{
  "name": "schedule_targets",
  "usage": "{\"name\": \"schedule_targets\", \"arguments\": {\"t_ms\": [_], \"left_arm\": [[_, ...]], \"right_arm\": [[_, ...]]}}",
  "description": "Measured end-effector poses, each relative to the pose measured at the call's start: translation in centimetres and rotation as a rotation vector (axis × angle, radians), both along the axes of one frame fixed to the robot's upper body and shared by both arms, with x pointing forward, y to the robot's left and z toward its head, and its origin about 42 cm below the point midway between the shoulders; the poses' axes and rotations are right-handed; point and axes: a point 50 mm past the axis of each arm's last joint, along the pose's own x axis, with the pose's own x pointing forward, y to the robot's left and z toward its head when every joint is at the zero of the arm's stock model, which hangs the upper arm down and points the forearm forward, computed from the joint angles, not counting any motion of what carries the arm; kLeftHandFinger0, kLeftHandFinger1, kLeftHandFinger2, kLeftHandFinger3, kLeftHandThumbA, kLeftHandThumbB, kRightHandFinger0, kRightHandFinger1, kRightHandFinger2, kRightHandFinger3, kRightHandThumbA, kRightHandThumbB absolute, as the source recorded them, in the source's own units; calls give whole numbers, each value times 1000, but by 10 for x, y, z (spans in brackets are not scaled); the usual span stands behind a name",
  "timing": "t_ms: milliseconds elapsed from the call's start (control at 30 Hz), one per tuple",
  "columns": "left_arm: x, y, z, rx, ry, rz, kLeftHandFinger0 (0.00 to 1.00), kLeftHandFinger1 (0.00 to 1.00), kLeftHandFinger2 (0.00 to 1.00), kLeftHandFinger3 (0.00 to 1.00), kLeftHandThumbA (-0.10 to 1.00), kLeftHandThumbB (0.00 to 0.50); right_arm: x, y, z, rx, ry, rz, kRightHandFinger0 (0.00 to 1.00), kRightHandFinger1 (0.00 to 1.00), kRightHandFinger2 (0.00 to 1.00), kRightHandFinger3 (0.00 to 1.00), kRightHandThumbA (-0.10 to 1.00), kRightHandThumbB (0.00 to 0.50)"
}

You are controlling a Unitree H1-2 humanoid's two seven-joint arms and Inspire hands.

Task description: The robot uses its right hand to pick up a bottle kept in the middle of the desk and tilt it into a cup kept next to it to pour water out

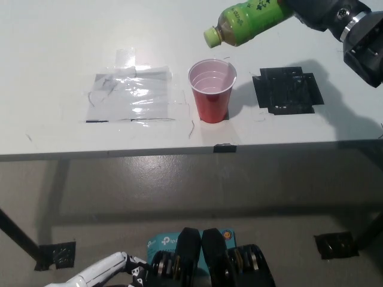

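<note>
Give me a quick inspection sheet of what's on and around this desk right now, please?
Surface: white desk, black tape tab at its front edge.
Job's things: green bottle, capped, tilted with its neck down-left above the desk; red cup upright below and slightly left of the cap.
Clutter: clear taped patch left of the cup; black taped patch right of it.
Hands: right hand holds the bottle's base; left hand low at lower left, off the desk.
Cables: nothing seen.
Surroundings: grey floor, black desk legs.

White desk (54,36) over grey floor (119,185)
</note>
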Motion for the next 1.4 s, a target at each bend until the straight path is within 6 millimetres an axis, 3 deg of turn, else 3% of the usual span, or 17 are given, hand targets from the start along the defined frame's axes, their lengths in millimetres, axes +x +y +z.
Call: {"name": "schedule_targets", "arguments": {"t_ms": [167,200,333,367,433,467,533,567,633,667,733,800,867,900,1000,1067,1400], "left_arm": [[1,0,2,0,-6,0,921,790,819,1000,1000,420],[2,0,2,0,-7,0,927,790,819,1000,1000,442],[1,0,3,-1,-9,2,950,796,832,1000,1000,441],[1,0,3,-1,-10,2,943,783,824,1000,1000,434],[0,1,2,0,-8,4,918,770,814,1000,1000,431],[-1,1,1,0,-5,7,870,742,795,1000,1000,431],[-4,2,-1,1,3,9,869,744,796,1000,1000,431],[-5,2,-2,2,6,11,868,747,795,1000,1000,447],[-7,3,-4,3,13,13,875,762,805,1000,1000,457],[-8,3,-5,2,16,15,879,761,801,1000,1000,455],[-8,2,-5,0,18,15,865,768,807,1000,1000,418],[-8,2,-6,-3,18,16,857,770,814,1000,1000,424],[-8,1,-6,-5,19,16,853,773,818,1000,1000,434],[-9,1,-6,-5,19,16,859,773,815,1000,1000,443],[-9,1,-6,-5,19,16,883,780,815,1000,1000,427],[-9,1,-6,-4,21,16,872,781,815,1000,1000,427],[-9,0,-7,-9,22,17,859,779,809,1000,1000,429]], "right_arm": [[-1,5,-1,-4,-3,8,0,0,182,150,38,216],[-1,6,-1,-7,-2,7,0,0,190,102,-14,182],[-1,7,-2,-21,1,2,0,0,171,147,-80,205],[-1,8,-2,-23,5,4,0,0,171,201,-93,161],[-1,10,-2,-14,18,5,0,0,175,201,-100,161],[-1,12,-2,5,27,8,0,0,180,277,-90,121],[-1,14,-2,87,55,9,0,0,180,305,-84,123],[-1,16,-2,132,71,11,0,24,216,486,55,41],[-1,17,-5,199,105,0,0,0,184,528,-21,64],[-2,17,-10,268,142,-16,0,0,175,505,-96,59],[-3,16,-19,341,191,-33,0,3,197,295,-100,0],[-3,14,-34,422,257,-59,0,0,181,260,-100,7],[-5,11,-49,499,326,-89,0,0,58,220,-100,22],[-5,8,-59,556,371,-112,0,0,5,213,-100,42],[-7,-4,-77,672,453,-171,0,0,0,208,-100,70],[-9,-14,-90,768,511,-216,0,0,0,234,-100,32],[-16,-43,-124,1198,709,-311,0,0,0,279,-100,1]]}}
